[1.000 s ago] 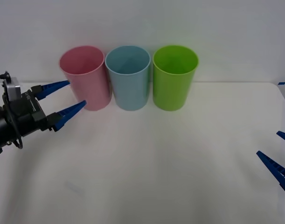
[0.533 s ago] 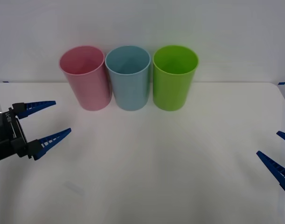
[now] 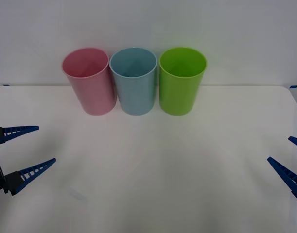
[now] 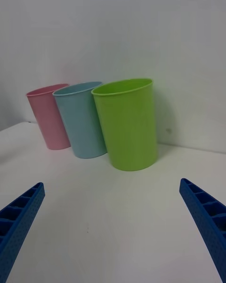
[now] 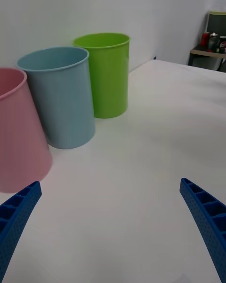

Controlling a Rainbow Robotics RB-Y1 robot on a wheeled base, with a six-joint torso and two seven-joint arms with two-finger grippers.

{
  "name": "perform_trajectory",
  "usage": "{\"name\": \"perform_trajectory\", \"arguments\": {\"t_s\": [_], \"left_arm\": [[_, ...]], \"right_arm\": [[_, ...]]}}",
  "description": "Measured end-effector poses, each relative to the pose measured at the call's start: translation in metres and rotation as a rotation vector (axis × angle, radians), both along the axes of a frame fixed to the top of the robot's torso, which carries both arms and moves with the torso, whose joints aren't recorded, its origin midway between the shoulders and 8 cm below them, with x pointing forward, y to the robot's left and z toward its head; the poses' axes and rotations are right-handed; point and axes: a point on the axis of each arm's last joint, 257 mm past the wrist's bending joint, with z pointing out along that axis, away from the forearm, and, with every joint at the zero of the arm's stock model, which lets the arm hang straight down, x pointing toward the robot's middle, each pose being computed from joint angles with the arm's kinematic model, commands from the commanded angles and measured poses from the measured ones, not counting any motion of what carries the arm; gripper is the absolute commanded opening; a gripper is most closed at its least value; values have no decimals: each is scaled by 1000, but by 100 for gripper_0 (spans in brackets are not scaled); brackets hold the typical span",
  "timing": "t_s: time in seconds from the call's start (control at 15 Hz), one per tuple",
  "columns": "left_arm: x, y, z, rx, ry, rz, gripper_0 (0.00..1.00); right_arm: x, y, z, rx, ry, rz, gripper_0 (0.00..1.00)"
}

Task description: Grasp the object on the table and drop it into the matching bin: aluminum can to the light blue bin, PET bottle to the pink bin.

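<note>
Soft, even light falls from above on the wide flat white tabletop (image 3: pixel 153 179), which reads bright with a faint pinkish-grey tint and no hard glare. The tall pink plastic tapered bin (image 3: pixel 89 80), the tall light blue plastic tapered bin (image 3: pixel 134 80) and the lime green plastic tapered bin (image 3: pixel 181 80) cast only weak, diffuse shadows at their bases and show mild sheen on their sides. In the wrist views the bins lean outward from lens distortion, and the blue ribbed fingers (image 5: pixel 205 217) at the corners look slightly soft.
</note>
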Motion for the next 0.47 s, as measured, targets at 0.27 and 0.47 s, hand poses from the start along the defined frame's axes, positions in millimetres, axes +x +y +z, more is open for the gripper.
{"name": "perform_trajectory", "arguments": {"t_s": [0.27,0.47], "left_arm": [[-14,8,-17,-11,51,30,100],[-16,8,-20,-14,63,34,100]], "right_arm": [[0,0,0,0,0,0,100],[0,0,0,0,0,0,100]]}}
